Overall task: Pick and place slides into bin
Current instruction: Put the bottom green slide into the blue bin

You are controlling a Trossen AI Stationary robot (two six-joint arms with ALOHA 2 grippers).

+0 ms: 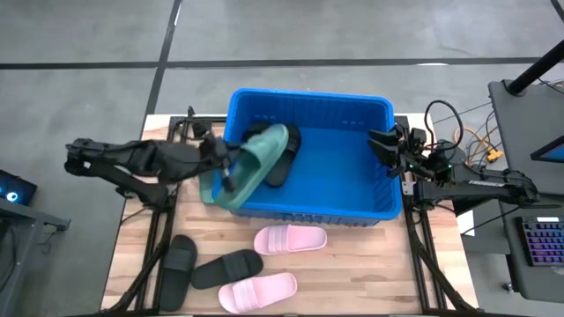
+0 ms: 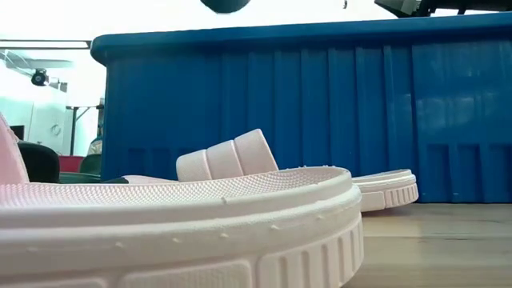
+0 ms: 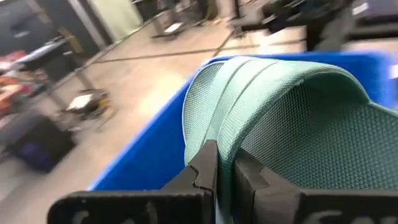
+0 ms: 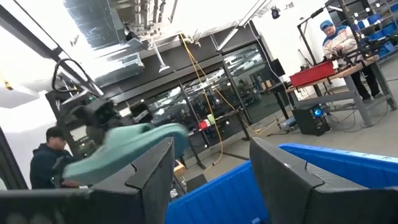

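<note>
My left gripper (image 1: 227, 169) is shut on a dark green slide (image 1: 257, 160), which is over the left rim of the blue bin (image 1: 352, 211). The slide also shows in the left wrist view (image 3: 298, 118) and, blurred, in the right wrist view (image 4: 124, 149). A black slide (image 1: 284, 160) lies inside the bin by its left wall. My right gripper (image 1: 384, 145) is open and empty over the bin's right rim. Two pink slides (image 1: 291, 238) (image 1: 257, 292) and two black slides (image 1: 176, 271) (image 1: 227, 267) lie on the table in front of the bin. My left gripper pinches the green slide's strap band at its edge (image 3: 225, 140) between its two fingers (image 3: 205, 168). The fingers come from the table's left. The slide is lifted clear and tilted, with one end over the bin and the other outside its left wall.
More green (image 1: 210, 189) shows on the table at the bin's left wall, under the held slide. In the low view the pink slides (image 2: 240, 216) stand before the bin wall (image 2: 320, 120). People show in the room beyond (image 4: 46, 162) (image 4: 339, 40).
</note>
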